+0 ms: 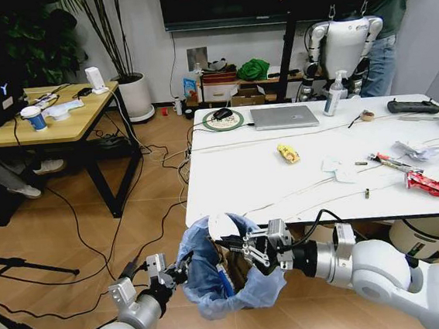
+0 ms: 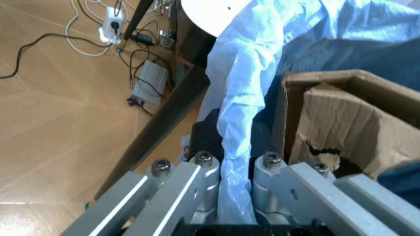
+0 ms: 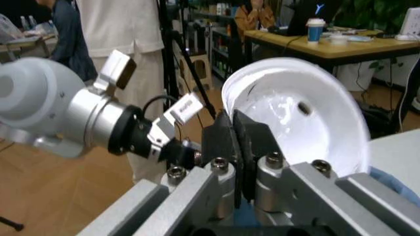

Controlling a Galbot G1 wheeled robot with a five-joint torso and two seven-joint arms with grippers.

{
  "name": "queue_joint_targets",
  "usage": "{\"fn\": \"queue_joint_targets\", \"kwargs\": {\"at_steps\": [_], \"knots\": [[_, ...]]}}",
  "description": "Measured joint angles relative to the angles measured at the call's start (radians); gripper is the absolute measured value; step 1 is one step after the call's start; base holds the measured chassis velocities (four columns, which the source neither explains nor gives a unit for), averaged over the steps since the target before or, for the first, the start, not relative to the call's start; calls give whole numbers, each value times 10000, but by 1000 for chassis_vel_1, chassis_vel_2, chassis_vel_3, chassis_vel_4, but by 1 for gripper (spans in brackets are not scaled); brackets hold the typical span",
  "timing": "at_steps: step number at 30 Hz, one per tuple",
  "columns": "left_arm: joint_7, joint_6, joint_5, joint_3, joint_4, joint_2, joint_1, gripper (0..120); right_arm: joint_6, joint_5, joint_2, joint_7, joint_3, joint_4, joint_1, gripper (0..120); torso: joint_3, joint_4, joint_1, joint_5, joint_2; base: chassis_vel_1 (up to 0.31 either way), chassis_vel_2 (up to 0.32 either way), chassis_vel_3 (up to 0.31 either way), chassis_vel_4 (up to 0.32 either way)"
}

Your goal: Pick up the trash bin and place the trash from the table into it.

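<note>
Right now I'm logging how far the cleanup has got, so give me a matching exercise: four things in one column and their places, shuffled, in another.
Things:
1. small round trash bin lined with a light-blue plastic bag
2. torn brown cardboard carton
3. red snack wrapper
4. white round dish

Places:
A. lying on the white table, toward the robot's right
B. pinched by the right hand at the bin's mouth
C. held by its bag rim in the left hand, off the table's near edge
D. inside the bin

Pairs: 1-C, 2-D, 3-A, 4-B
</note>
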Motion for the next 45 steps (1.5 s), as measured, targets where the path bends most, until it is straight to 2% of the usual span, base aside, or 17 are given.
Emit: {"fn": "queue_joint_targets", "kwargs": {"at_steps": [1, 6, 9, 16, 17, 19, 22, 23, 24, 28, 31, 32, 37, 45], "knots": [[0, 0, 0, 0, 0, 0, 0, 2, 0, 0, 0, 0, 0, 0, 0, 0, 0, 0, 0, 0, 0, 0, 0, 0, 0], [5, 2, -13, -58, -114, -36, 76, 2, 24, -167, -22, 2, -22, -157, -47, 22, 0, 0, 0, 1, 0, 0, 0, 0, 0], [5, 7, -1, -82, -132, -41, 128, 2, 24, -175, -51, 7, -22, -156, -39, 29, 0, 0, 0, -1, 0, 0, 0, 0, 0], [-148, 117, 50, -288, -320, 0, 483, 2, 44, -347, -143, 145, 241, -85, -156, 58, 0, -1, 0, 0, 0, 0, 0, 0, 0], [-148, 117, 50, -288, -320, 0, 483, 2, 44, -347, -143, 145, 241, -85, -156, 58, 0, -1, 0, 0, 0, 0, 0, 0, 0], [-189, 148, 101, -409, -370, 79, 744, 2, 120, -353, 0, 587, 536, -66, -147, 67, 0, -1, 0, -2, 0, 0, 0, 0, 0], [-194, 162, 207, -649, -385, 186, 1085, 2, 372, -425, 574, 2137, 871, -255, 280, 81, 0, -1, 0, -1, 0, 0, 0, 0, 0], [-204, 166, 211, -728, -431, 208, 1166, 2, 266, -317, 876, 2864, 968, -394, 540, 84, 0, 1, 0, -2, 0, 0, 0, 0, 0], [-204, 166, 211, -728, -431, 208, 1166, 2, 266, -317, 876, 2864, 968, -394, 540, 84, 0, 1, 0, -2, 0, 0, 0, 0, 0], [-241, 180, 207, -1081, -573, 270, 1352, 2, -903, 181, 1988, 5270, 1230, -1260, 1390, 98, 0, 2, 2, -2, 0, 0, 0, 0, 0], [-226, 180, 197, -1305, -543, 260, 1417, 2, -1600, 446, 2727, 6116, 1277, -2422, 2051, 100, 2, 0, 2, 1, 0, 0, 0, 0, 0], [-226, 180, 197, -1305, -543, 260, 1417, 2, -1600, 446, 2727, 6116, 1277, -2422, 2051, 100, 2, 0, 2, 1, 0, 0, 0, 0, 0], [-209, 180, 202, -1415, -558, 160, 1527, 2, -2218, 594, 3551, 6213, 1171, -4717, 3129, 100, 2, 1, 2, -1, -1, 0, 0, 0, 0], [-181, 157, 200, -1612, -560, 77, 1604, 2, -2411, -207, 3885, 5458, 942, -7511, 3775, 100, 1, -1, 2, 0, -1, 0, 0, 0, 0]]}}
